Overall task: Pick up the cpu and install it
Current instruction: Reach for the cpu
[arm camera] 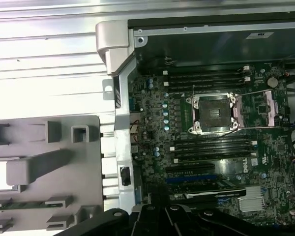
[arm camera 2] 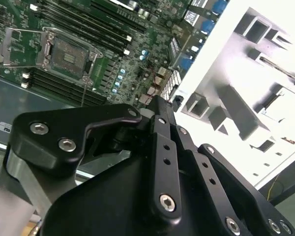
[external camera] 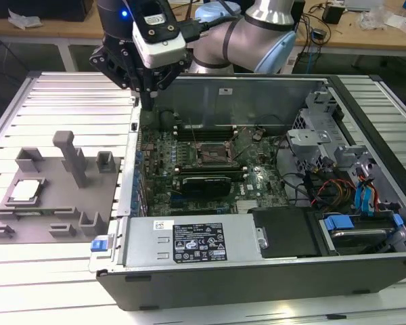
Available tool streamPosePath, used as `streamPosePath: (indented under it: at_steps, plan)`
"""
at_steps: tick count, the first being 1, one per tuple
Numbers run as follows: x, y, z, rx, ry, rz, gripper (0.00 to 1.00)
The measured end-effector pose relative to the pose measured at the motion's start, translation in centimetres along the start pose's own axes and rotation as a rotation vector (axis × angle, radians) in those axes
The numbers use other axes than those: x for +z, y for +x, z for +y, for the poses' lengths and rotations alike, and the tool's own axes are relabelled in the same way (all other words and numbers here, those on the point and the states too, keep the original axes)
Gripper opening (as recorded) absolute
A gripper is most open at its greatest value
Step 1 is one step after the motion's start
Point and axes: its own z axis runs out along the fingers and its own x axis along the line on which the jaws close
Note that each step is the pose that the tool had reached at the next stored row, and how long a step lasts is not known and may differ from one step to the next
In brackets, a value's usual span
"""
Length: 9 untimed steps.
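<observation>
The cpu (external camera: 25,191), a small pale square chip, lies flat in a pocket of the grey tray (external camera: 57,198) at the exterior view's left; in the first wrist view the cpu (arm camera: 0,176) is a bright square at the picture's edge. My gripper (external camera: 151,97) hangs above the far left corner of the open computer case, well apart from the cpu. Its fingers (arm camera 2: 160,128) meet at the tip, shut with nothing between them. The motherboard socket (external camera: 215,154) (arm camera: 211,114) (arm camera 2: 69,55) lies bare, and its metal load plate (arm camera: 258,109) is swung open beside it.
Upright blocks (external camera: 73,157) stand on the tray between the cpu and the case wall (external camera: 132,169). Inside the case are memory slots (arm camera: 206,78), a power supply (external camera: 189,240), and drive bays with cables (external camera: 345,189). Slatted aluminium table (external camera: 61,101) lies all around.
</observation>
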Motion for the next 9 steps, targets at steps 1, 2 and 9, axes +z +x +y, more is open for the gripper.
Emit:
streamPosePath:
  at_steps: [1, 2, 9]
  plan:
    - [0.0, 0.2, -0.01, 0.0, -0.0001, -0.0001, 0.11]
    - [0.0, 0.32, -0.02, 0.0, -0.0001, -0.0002, 0.11]
    - [-0.04, 1.55, -0.12, 0.0, -0.0003, -0.0014, 0.11]
